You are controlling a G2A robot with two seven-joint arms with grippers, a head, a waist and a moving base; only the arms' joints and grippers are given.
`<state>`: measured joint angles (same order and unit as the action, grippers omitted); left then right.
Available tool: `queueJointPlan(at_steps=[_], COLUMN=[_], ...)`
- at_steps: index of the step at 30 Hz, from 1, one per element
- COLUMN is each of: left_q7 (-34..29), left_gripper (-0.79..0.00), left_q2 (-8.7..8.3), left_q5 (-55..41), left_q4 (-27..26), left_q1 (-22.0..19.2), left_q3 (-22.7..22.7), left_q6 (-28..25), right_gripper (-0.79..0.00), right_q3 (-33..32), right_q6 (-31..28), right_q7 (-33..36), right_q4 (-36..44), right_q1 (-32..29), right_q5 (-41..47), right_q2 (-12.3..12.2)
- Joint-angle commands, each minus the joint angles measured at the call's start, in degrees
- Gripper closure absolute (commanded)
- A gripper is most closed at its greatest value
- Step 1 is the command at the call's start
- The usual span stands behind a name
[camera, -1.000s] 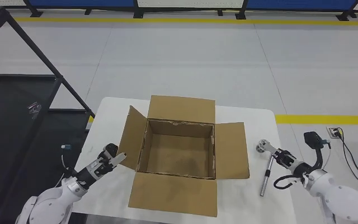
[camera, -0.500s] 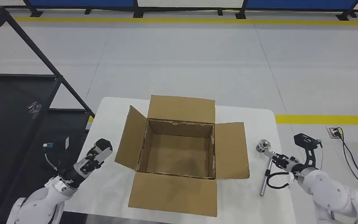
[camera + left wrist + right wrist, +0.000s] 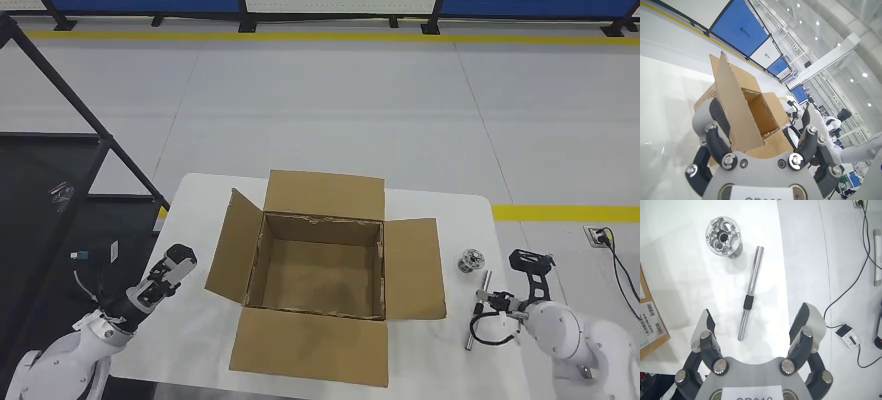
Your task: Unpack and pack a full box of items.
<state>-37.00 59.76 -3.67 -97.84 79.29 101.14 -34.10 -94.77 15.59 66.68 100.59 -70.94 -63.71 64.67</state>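
Right gripper (image 3: 755,318) hung wide open over the rod (image 3: 753,279), hub (image 3: 723,238) just beyond its jaws. Left gripper (image 3: 761,111) also open, box (image 3: 738,113) ahead.

The box (image 3: 320,275) is matt brown cardboard, the rod (image 3: 754,275) polished metal with a black band, the tabletop (image 3: 687,285) smooth glossy white.
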Motion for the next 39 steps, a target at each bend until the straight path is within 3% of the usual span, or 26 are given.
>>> queueJointPlan(at_steps=[1, 11, 14, 16, 39], left_q7=[0.0, 0.0, 0.0, 0.0, 0.0], left_gripper=[-0.785, -0.785, -0.785, -0.785, -0.785], left_q2=[0.00, 0.00, 0.00, 0.00, 0.00], left_q5=[0.0, 0.0, 0.0, 0.0, 0.0], left_q4=[0.0, 0.0, 0.0, 0.0, 0.0], left_q1=[0.0, 0.0, 0.0, 0.0, 0.0], left_q3=[0.0, 0.0, 0.0, 0.0, 0.0], left_q6=[0.0, 0.0, 0.0, 0.0, 0.0], right_gripper=[-0.785, -0.785, -0.385, -0.360, -0.323], right_q3=[1.1, 8.5, 9.4, 9.7, 11.1], right_q6=[-1.0, -3.6, -3.5, -4.6, -5.8], right_q7=[-2.2, 7.1, 8.7, 9.8, 8.5], right_q4=[0.6, -4.4, -7.2, -9.2, -24.8], right_q1=[-0.7, 5.3, 7.7, 9.1, 16.5], right_q5=[-0.2, -7.6, -6.8, -5.9, -0.6], right_q2=[0.1, 0.2, 0.4, 0.4, 0.8])
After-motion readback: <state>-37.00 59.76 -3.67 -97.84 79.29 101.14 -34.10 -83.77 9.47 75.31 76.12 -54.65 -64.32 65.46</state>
